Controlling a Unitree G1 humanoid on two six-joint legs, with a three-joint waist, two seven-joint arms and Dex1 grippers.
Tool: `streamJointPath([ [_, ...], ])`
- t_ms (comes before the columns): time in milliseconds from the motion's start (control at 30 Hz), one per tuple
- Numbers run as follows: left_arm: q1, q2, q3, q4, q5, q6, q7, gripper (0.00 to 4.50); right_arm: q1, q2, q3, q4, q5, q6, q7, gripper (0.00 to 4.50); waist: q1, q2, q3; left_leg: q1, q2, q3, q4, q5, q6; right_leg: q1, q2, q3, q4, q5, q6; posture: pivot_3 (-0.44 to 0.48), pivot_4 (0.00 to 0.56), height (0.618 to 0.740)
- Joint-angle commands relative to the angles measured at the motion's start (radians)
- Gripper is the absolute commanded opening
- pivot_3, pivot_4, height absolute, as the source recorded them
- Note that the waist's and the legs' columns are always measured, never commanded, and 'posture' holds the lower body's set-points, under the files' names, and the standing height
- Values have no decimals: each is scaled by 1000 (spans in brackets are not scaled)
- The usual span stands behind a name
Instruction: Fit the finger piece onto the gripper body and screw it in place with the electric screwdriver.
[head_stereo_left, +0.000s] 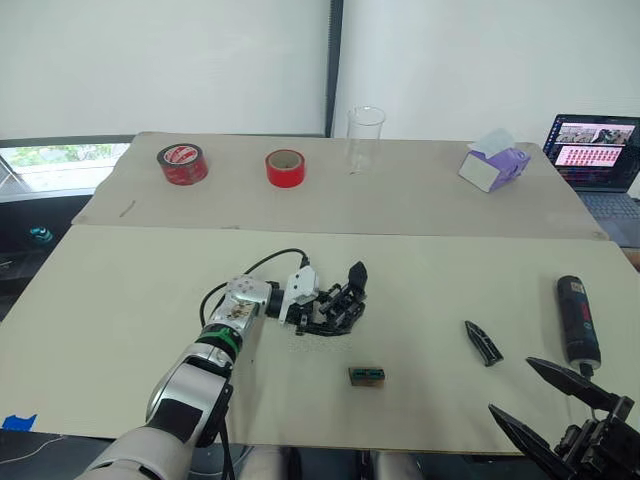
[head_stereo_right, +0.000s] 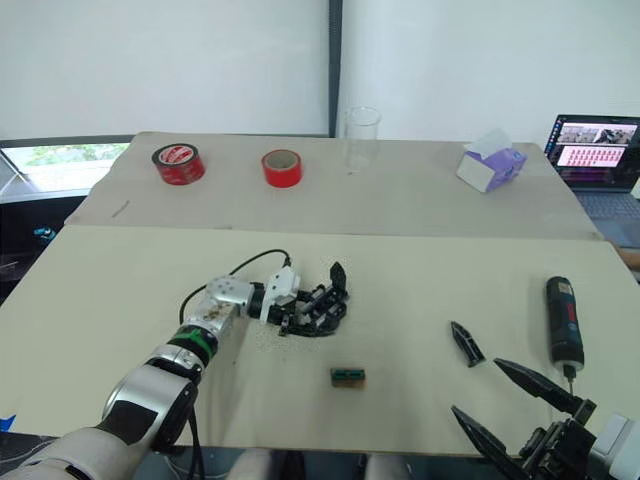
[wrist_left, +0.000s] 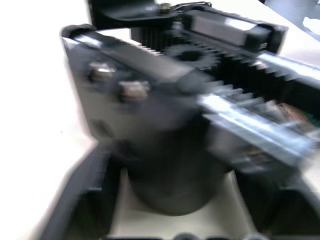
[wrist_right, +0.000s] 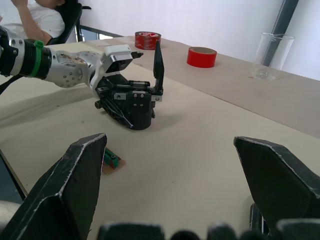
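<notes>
The gripper body (head_stereo_left: 340, 300) is a black blocky mechanism near the table's middle, with one pointed finger sticking up. My left gripper (head_stereo_left: 312, 306) reaches in from its left and is shut on it; in the left wrist view the body (wrist_left: 190, 100) sits close between my fingers (wrist_left: 82, 192). The finger piece (head_stereo_left: 483, 342), a small black blade, lies flat to the right. Further right lies the electric screwdriver (head_stereo_left: 577, 320), dark, with its bit toward me. My right gripper (head_stereo_left: 511, 386) hangs open near the front right edge, short of both and holding nothing.
A small green-and-brown block (head_stereo_left: 367, 375) lies in front of the gripper body. At the back stand two red tape rolls (head_stereo_left: 181, 163) (head_stereo_left: 285, 168), a clear beaker (head_stereo_left: 366, 138), a tissue box (head_stereo_left: 494, 165) and a laptop (head_stereo_left: 595, 150). A seated person (wrist_right: 30, 20) is off to the left.
</notes>
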Motion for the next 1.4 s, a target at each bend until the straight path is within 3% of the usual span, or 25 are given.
streamJointPath([
  [33,55,9,50,-53,-16,-42,59,2342,-19,-11,-14,-20,11,-22,8,4500,-6,0,0,0,0,0,0,0,0,0,0,0,0,0,0,0,150,740],
  [100,98,3,60,-121,-20,-10,108,2342,-33,-13,-9,-16,13,-19,9,4500,-9,1,0,1,0,0,0,0,0,0,0,0,0,0,0,0,150,740],
  [200,247,-8,53,-419,-47,184,203,2342,-58,-20,-4,-17,33,1,-2,4500,-13,1,-1,2,0,-1,0,0,0,1,0,0,0,0,0,0,150,740],
  [333,404,-12,18,-771,20,420,409,2342,-88,-26,9,-7,33,12,-7,4500,-13,1,-1,2,0,-1,-1,0,1,1,-1,1,0,-1,1,0,150,740],
  [533,494,-35,-38,-950,91,561,594,2342,-130,-54,28,7,29,31,9,4500,-2,1,-1,2,0,-1,0,0,1,2,-1,1,0,0,1,0,150,740],
  [733,534,-34,-63,-995,89,622,654,2342,-157,-87,14,21,40,44,14,4500,11,2,-1,2,0,-1,0,0,1,2,-1,1,0,-1,1,0,150,740],
  [867,534,-14,-57,-1004,46,664,626,4238,-157,-86,14,22,37,44,15,4500,9,2,-1,2,0,-1,0,0,1,2,-1,1,0,-1,1,0,150,740],
  [900,530,-1,-54,-999,43,648,615,4471,-156,-84,15,20,36,43,14,4500,9,2,-1,2,0,-1,0,0,0,2,-1,1,0,-1,1,0,150,740],
  [1133,464,120,-36,-849,-5,489,437,4471,-128,-71,4,17,33,32,16,4500,6,3,-2,3,1,-1,-1,0,-1,2,0,1,1,-1,0,0,150,740],
  [1400,307,94,-70,-609,-8,363,290,4471,-115,-55,13,11,15,28,9,4500,10,3,-2,2,0,-1,0,0,0,2,0,1,0,-1,0,0,150,740],
])
